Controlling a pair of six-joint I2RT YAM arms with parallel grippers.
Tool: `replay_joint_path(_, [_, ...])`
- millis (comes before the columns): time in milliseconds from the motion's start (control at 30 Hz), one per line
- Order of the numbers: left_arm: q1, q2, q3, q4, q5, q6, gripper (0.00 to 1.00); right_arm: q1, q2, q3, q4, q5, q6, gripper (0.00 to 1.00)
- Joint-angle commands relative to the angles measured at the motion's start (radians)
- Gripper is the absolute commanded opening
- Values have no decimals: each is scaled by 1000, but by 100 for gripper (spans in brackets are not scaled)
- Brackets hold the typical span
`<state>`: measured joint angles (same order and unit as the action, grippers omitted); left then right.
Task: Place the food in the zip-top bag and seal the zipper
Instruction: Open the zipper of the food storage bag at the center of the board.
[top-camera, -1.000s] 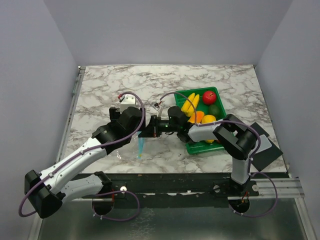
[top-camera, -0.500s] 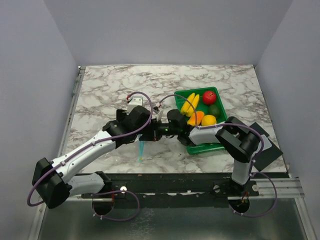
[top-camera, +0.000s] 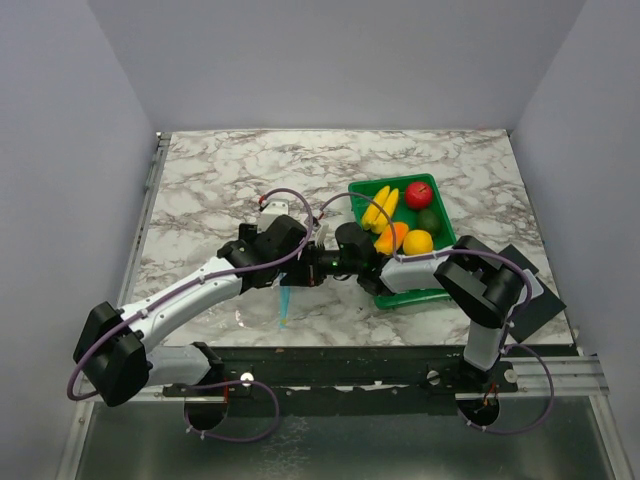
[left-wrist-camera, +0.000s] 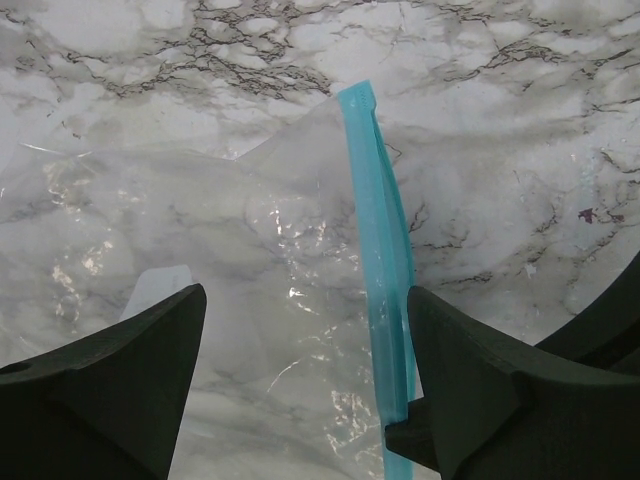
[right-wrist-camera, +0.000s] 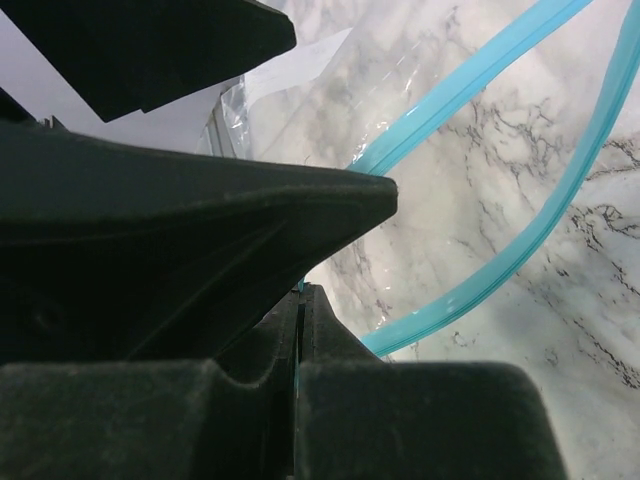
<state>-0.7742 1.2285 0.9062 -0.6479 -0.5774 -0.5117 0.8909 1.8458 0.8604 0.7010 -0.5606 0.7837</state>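
The zip-top bag (left-wrist-camera: 200, 230) is on the marble counter (top-camera: 220, 190), between both arms. The left end effector (left-wrist-camera: 300, 390) is spread wide over it, with the zipper (left-wrist-camera: 375, 250) just beside one finger. The right end effector (right-wrist-camera: 298, 300) is pressed together and pinches the zipper. The food (top-camera: 400, 215) sits in the green tray (top-camera: 405, 297).

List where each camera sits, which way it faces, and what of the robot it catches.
Top external: above and behind the bases, facing down onto the table; both arms show, meeting beside the green tray.
Left wrist: on the left arm, looking down at the zip-top bag through its open left tool.
Right wrist: on the right arm, looking along its right tool, shut on the zipper.
Shared: both wrist views show the zipper over marble.
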Motion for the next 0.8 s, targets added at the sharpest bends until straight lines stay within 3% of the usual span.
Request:
replay_joint_path(0, [9, 22, -21, 34, 7, -6, 82, 12, -32, -17, 16, 26, -17, 1])
replay_joint_path(167, [12, 39, -32, 35, 14, -9, 74, 14, -36, -20, 9, 31, -19, 1])
replay_joint_path(400, [13, 49, -39, 34, 14, -2, 53, 16, -35, -16, 3, 38, -21, 1])
replay_joint_path(767, [14, 58, -37, 34, 51, 4, 0, 17, -35, -11, -13, 51, -33, 1])
